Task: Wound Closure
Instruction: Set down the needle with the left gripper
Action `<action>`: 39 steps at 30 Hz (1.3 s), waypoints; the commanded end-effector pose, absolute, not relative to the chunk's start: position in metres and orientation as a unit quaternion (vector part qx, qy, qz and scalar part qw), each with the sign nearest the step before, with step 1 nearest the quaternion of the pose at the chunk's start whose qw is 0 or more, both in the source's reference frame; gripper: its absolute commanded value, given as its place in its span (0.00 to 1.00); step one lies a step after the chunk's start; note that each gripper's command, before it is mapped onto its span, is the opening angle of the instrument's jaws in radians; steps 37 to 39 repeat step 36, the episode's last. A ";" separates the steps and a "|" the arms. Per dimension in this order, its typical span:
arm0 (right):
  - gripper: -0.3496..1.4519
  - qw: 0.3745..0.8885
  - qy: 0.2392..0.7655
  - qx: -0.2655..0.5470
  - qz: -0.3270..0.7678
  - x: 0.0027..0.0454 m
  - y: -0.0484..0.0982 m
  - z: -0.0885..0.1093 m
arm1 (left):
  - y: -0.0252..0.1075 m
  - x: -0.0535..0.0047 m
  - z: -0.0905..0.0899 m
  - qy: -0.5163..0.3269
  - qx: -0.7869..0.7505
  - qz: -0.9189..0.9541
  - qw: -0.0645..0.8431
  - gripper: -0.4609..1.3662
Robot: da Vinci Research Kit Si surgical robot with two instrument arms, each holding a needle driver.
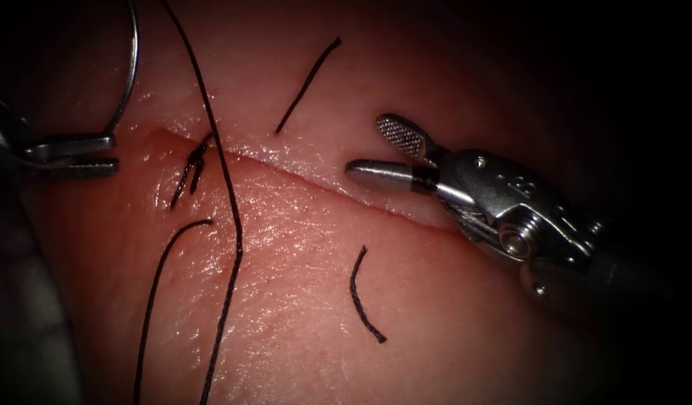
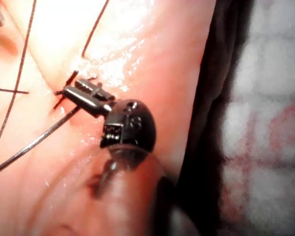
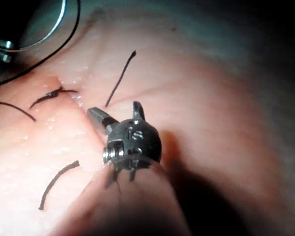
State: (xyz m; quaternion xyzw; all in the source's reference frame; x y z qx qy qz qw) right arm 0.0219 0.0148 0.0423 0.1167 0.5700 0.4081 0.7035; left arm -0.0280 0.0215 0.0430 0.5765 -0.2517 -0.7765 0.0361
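At the picture's left edge my left tool [image 1: 113,154] is shut on the curved needle [image 1: 132,67] near one end. The needle arcs upward, free of the tissue [image 1: 301,300]. The left wrist view shows those jaws [image 2: 69,91] clamped on the needle [image 2: 34,142]. My right tool [image 1: 367,146] hovers over the middle of the cut [image 1: 323,187] with its jaws open and holds nothing. The right wrist view shows them [image 3: 113,109] apart. The long thread [image 1: 233,225] runs down the tissue across the cut near its left end. A knotted stitch [image 1: 192,165] sits at the cut's left end.
Loose cut ends of thread lie on the tissue: one above the cut [image 1: 308,82], one below it [image 1: 365,296], and a longer curved one at the lower left [image 1: 162,277]. The tissue surface is wet and glistens along the cut.
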 end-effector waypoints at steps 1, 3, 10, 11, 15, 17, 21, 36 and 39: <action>0.48 0.703 0.570 0.116 0.409 0.0219 0.015 0.042 | 0.022 -0.0281 0.043 -0.247 0.576 -0.778 0.039 0.06; 0.49 0.703 0.570 0.116 0.408 0.0218 0.015 0.042 | 0.022 -0.0283 0.044 -0.247 0.575 -0.779 0.036 0.06; 0.47 0.705 0.568 0.112 0.410 0.0216 0.014 0.042 | 0.022 -0.0286 0.047 -0.240 0.576 -0.781 0.022 0.06; 0.47 0.705 0.568 0.112 0.410 0.0216 0.014 0.042 | 0.022 -0.0286 0.047 -0.237 0.577 -0.781 0.019 0.06; 0.47 0.705 0.569 0.110 0.409 0.0217 0.014 0.043 | 0.022 -0.0284 0.048 -0.228 0.580 -0.782 0.007 0.06; 0.47 0.705 0.570 0.109 0.409 0.0218 0.014 0.043 | 0.022 -0.0284 0.048 -0.225 0.581 -0.783 0.002 0.06; 0.47 0.705 0.570 0.108 0.408 0.0217 0.014 0.043 | 0.022 -0.0286 0.048 -0.216 0.585 -0.782 -0.007 0.06; 0.51 0.705 0.570 0.108 0.408 0.0217 0.014 0.043 | 0.022 -0.0289 0.049 -0.213 0.586 -0.782 -0.005 0.06; 0.51 0.705 0.570 0.108 0.408 0.0217 0.014 0.043 | 0.022 -0.0289 0.049 -0.213 0.586 -0.782 -0.005 0.06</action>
